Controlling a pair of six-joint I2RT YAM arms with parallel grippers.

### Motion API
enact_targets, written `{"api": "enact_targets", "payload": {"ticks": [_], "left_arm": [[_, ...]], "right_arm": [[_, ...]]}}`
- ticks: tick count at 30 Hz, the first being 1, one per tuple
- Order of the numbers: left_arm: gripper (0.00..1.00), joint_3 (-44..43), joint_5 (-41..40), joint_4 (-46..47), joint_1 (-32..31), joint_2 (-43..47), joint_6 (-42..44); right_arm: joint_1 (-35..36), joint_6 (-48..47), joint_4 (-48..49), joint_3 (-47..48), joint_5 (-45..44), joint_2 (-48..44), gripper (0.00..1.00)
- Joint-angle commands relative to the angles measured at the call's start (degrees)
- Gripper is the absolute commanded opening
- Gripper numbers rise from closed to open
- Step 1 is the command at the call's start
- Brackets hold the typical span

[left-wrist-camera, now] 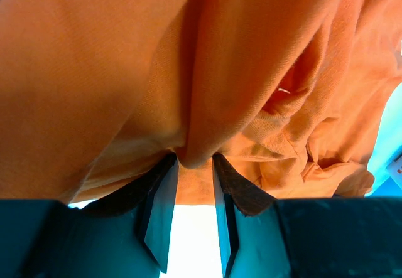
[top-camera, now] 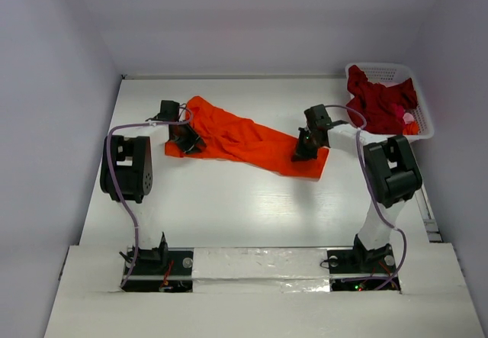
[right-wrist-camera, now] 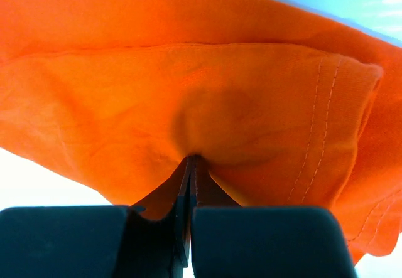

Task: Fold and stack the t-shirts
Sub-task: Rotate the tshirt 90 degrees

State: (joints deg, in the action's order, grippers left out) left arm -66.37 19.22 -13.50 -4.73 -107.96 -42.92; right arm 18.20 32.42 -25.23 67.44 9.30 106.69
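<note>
At the near edge, both arms rise from their bases and reach out over the white table [top-camera: 229,216]; middle ground: orange t-shirt [top-camera: 244,141] drawn out in a long slanted band between them, left end farther back, right end nearer; cloth lies on the table and looks lightly taut, likely to spread it flat before a fold; left gripper [top-camera: 185,138] clamped on the shirt's left end; wrist view shows its fingers [left-wrist-camera: 160,190] part-way apart with a thick bunched fold wedged between them, so the gap is the cloth's bulk, not a release; right gripper [top-camera: 305,149] pinching the right end; its fingers [right-wrist-camera: 168,193] are pressed fully together on a thin layer near a stitched hem; holding opposite ends lets the arms pull wrinkles out together; far right corner: basket [top-camera: 425,120] against the wall, crimson t-shirt [top-camera: 377,98] heaped inside, waiting its turn; judgement: early in the task, nothing folded or stacked yet; hard to make out: which part of the shirt each gripper holds, sleeve or corner; no label visible from above; small pink and orange scraps in the basket, unidentifiable; basket's far side partly hidden by the heap
</note>
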Motion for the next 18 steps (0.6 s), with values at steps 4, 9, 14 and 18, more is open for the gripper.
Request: {"api": "enact_targets", "payload": {"ticks": [4,9,14,18], "left_arm": [[0.27,-2.6,-0.9,-0.7,1.5,-3.0,1.5],[0.27,-6.7,-1.0,-2.9,3.4,-6.1,3.0],[0.27,-12.7,0.1,-5.0,5.3,-9.4,4.9],[0.27,-16.8,2.3,-5.8,5.3,-13.0,6.4]], "right_arm": [[3.2,1.4,2.2,-7.6,1.2,-2.4,0.00],[5.1,2.7,2.2,-11.6,2.4,-7.2,0.00],[9.8,4.8,1.2,-15.7,3.5,-14.0,0.00],[13.7,6.6,0.8,-18.0,2.8,-18.2,0.00]]}}
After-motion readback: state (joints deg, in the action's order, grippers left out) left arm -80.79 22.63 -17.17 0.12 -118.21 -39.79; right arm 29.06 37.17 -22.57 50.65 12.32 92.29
